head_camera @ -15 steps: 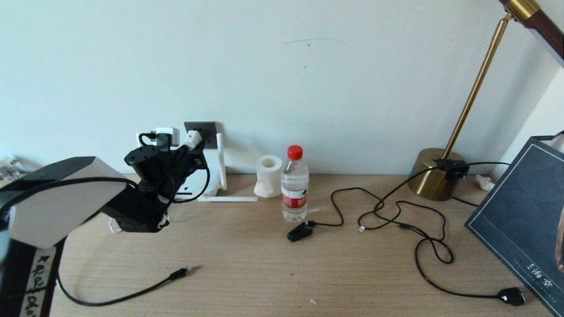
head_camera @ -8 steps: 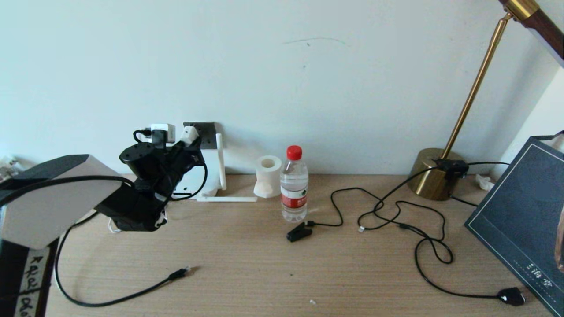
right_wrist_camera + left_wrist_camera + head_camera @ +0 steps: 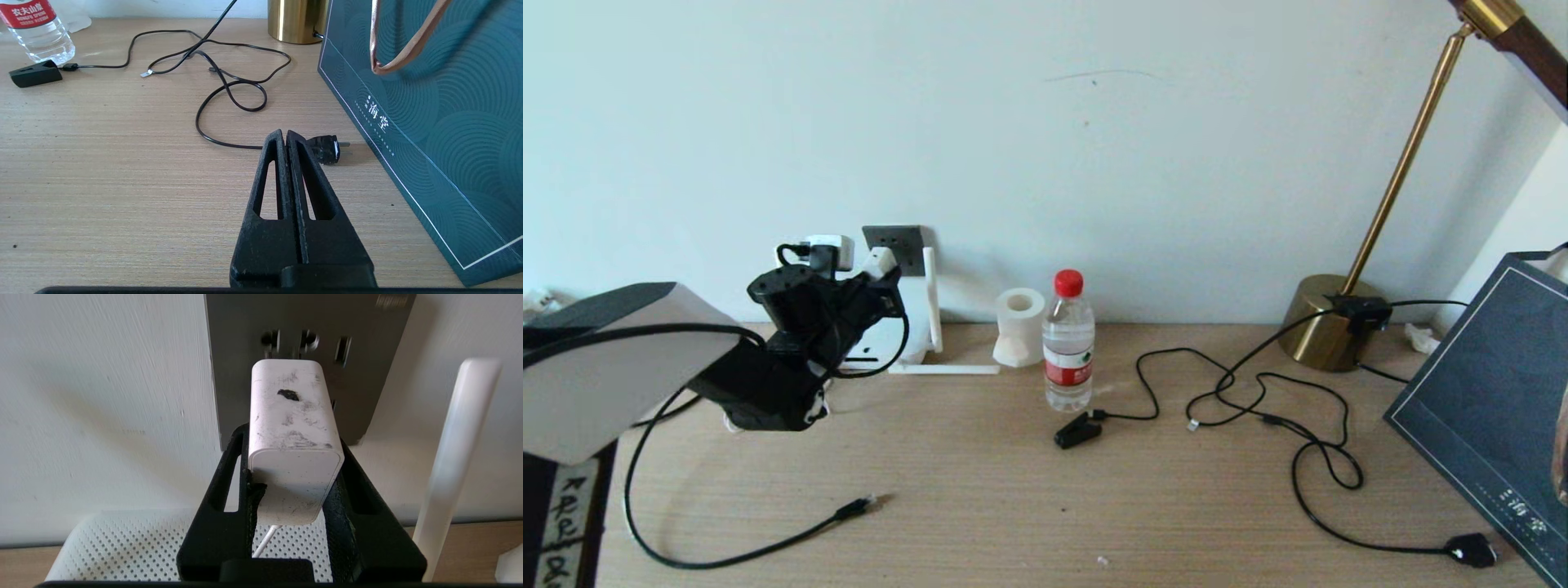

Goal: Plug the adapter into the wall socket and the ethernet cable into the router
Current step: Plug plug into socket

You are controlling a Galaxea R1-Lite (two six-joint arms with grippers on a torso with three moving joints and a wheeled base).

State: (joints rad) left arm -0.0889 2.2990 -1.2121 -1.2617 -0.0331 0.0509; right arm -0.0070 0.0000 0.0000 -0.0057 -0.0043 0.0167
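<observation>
Over the last second the left gripper [image 3: 870, 273], clamped on the adapter [image 3: 880, 262], drifted toward nine o'clock, lifted slightly, then settled lower again. The adapter now sits just off the wall socket [image 3: 894, 238], in front of its lower part.

A pale wood-grain table [image 3: 1013, 523] runs up to a plain whitish wall [image 3: 1094, 147]. At the table's back right corner stands a brass lamp [image 3: 1327, 322], its slim stem slanting up along the wall. Light is soft and even.
</observation>
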